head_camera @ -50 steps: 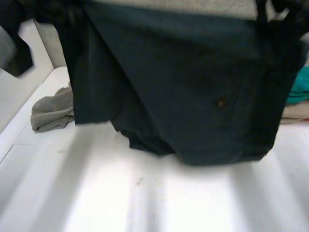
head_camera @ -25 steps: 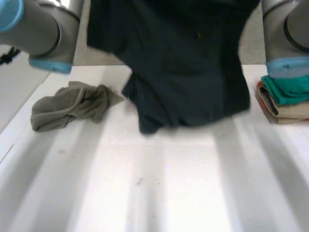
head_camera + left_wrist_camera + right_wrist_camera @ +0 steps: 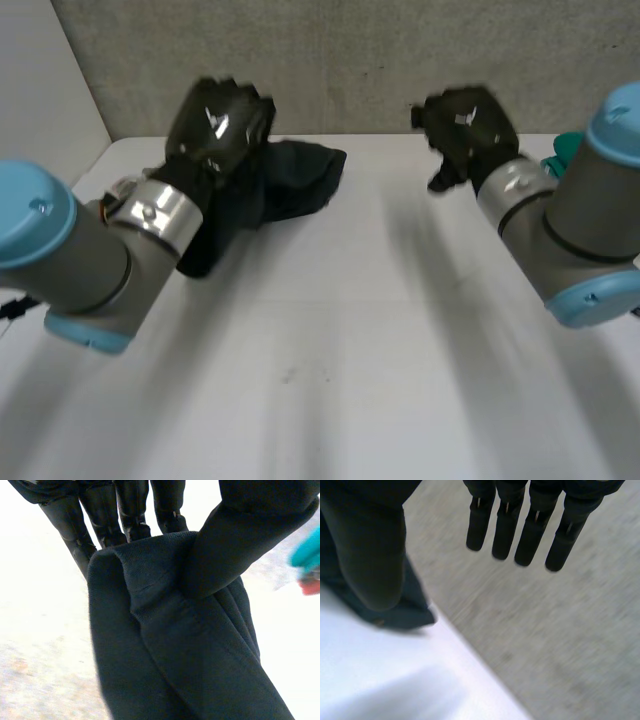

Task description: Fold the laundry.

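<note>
**Open middle, cloth crowding the far left**

The surface [image 3: 330,330] lies bare across its middle and near side, and a wide gap separates the left robot hand [image 3: 220,120] from the right robot hand [image 3: 470,120]. The dark garment [image 3: 300,180], pinched between the left robot hand's thumb and fingers, hangs bunched onto the far left of the surface and blocks that part. The left arm [image 3: 80,260] and right arm [image 3: 570,220] reach in over both sides. A teal folded stack [image 3: 562,150] sits at the far right, behind the right arm. The wall [image 3: 350,60] closes the far side.
</note>
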